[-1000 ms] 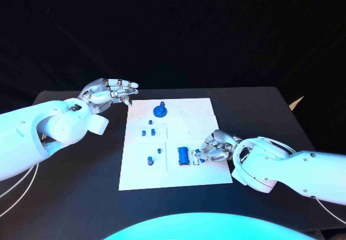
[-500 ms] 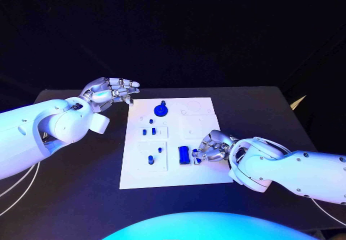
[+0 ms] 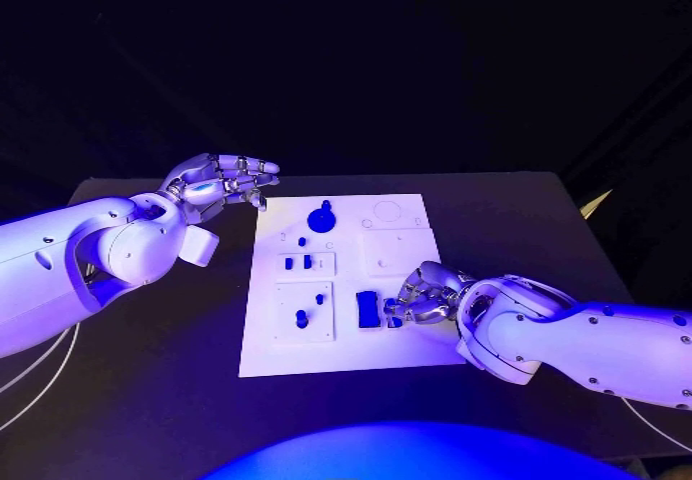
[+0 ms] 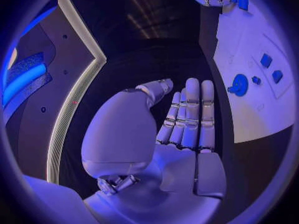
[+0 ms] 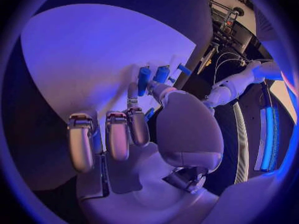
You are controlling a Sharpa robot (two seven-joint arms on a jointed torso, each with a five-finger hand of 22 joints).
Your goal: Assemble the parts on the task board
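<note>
Barely shifting since a second ago, right hand is pressing curled fingers onto a blue part on the task board. Left hand is hovering beside the board's far corner, fingers loosely curled, holding nothing.

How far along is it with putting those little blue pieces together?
Several blue parts already sit on the white task board. The right hand is working at a blue part near the board's front; its grip is hidden. The left hand hovers empty. How much remains is unclear.
</note>
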